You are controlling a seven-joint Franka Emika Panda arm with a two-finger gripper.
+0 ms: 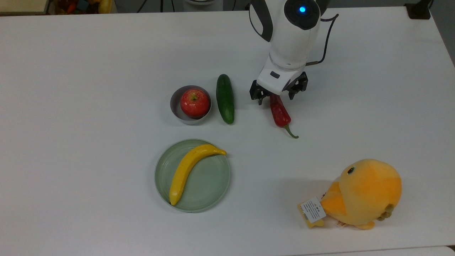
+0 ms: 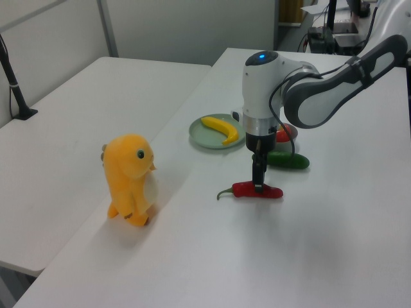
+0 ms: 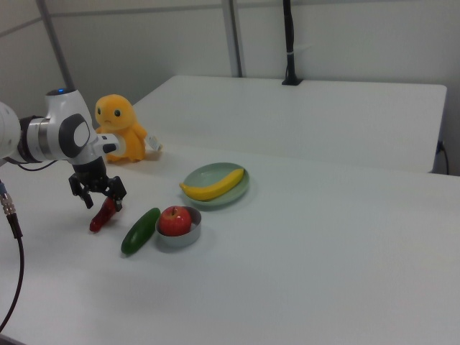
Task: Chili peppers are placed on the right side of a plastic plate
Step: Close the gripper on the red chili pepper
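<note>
Top view: gripper spread, 1 finger either side of the chili near its blunt tip, nothing pinched yet; chili's long axis runs up-down in the top view, stem toward the bottom, jaws straddle it crosswise. Chili on the table, well apart from the plastic plate, which holds a banana. Left view: gripper down at the chili, plate beyond. Right view: gripper just above the chili; cucumber beside it.
</note>
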